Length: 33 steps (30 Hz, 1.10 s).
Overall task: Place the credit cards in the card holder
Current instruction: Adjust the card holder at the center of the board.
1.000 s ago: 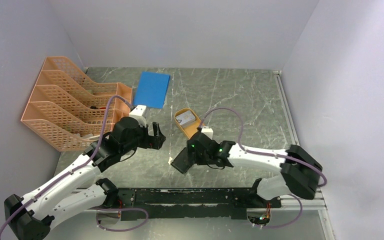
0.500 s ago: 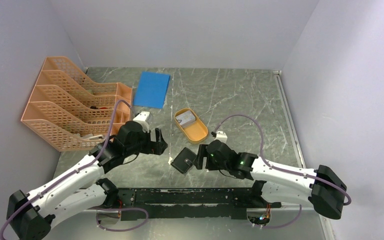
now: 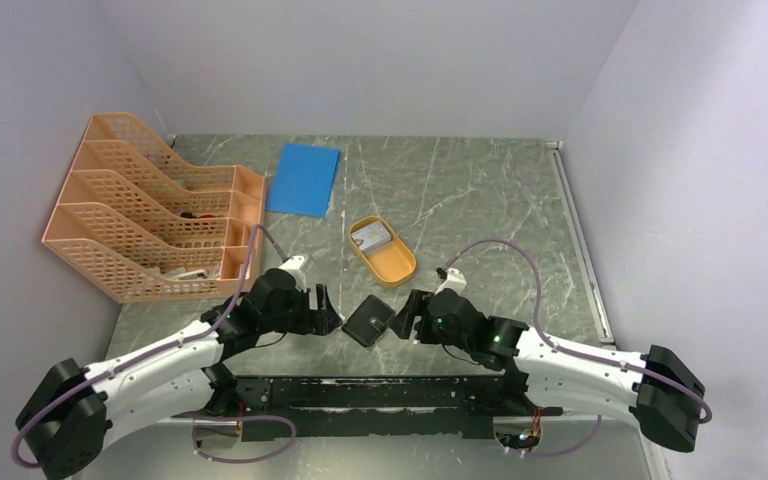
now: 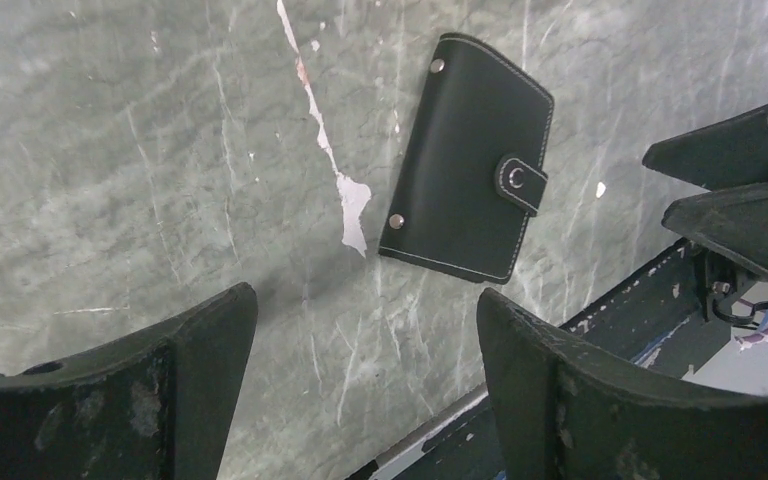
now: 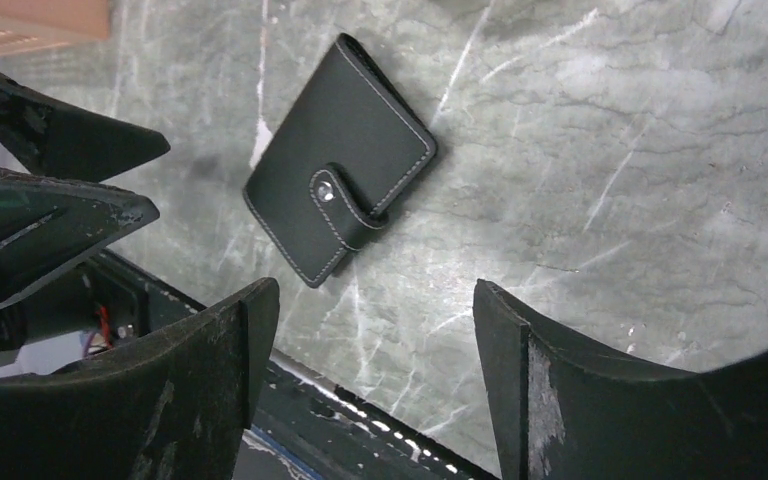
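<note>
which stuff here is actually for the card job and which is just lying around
For the job:
- card holder, lying closed
- credit cards, in the orange dish

Just lying about:
- blue sheet
- orange file rack

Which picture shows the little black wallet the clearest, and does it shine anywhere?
Left wrist view: the card holder is sharp, stitching clear, its snap glinting. Right wrist view: just as sharp, faintly shiny. Top view: small, dark, no detail.
</note>
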Each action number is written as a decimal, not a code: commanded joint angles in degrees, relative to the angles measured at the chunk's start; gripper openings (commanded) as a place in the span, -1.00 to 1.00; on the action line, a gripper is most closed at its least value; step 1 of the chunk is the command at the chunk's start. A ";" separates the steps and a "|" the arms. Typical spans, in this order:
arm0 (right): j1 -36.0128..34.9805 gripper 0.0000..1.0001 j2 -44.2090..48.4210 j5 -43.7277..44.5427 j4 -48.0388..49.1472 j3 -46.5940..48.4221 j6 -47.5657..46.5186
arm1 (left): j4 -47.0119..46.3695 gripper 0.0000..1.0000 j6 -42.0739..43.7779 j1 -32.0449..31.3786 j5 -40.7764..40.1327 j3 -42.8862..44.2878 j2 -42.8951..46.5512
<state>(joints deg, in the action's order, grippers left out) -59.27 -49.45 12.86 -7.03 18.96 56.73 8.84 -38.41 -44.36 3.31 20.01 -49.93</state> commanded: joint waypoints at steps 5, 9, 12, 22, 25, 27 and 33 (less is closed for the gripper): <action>-0.41 0.40 -8.40 0.85 3.75 0.33 5.49 | -12.32 0.68 -0.59 -0.73 2.68 3.24 -12.35; -0.19 0.32 -15.66 0.43 5.48 4.20 6.06 | -16.82 0.66 -1.73 -1.12 6.10 4.27 -17.78; 0.13 0.27 -20.26 0.06 5.69 6.83 5.86 | -18.90 0.64 -2.01 -1.99 7.03 3.61 -18.62; 4.50 0.08 -26.42 -5.43 8.31 9.18 -0.09 | -22.52 0.00 -5.17 -8.25 4.68 -0.98 -17.20; 5.72 0.04 -27.94 -6.61 9.14 9.96 -3.33 | -21.05 -0.19 -4.83 -10.63 2.92 0.27 -18.13; 6.38 0.03 -29.50 -7.73 10.04 10.88 -5.73 | -19.35 -0.26 -4.38 -11.73 1.70 1.36 -18.68; 6.99 -0.01 -34.40 -10.64 9.85 15.39 -10.44 | -17.17 -0.40 -3.43 -13.67 -0.59 3.73 -19.10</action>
<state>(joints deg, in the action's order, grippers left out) -52.56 -82.02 4.14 2.50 32.23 50.83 -9.47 -42.70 -56.75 6.28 20.45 -68.95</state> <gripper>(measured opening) 0.500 0.333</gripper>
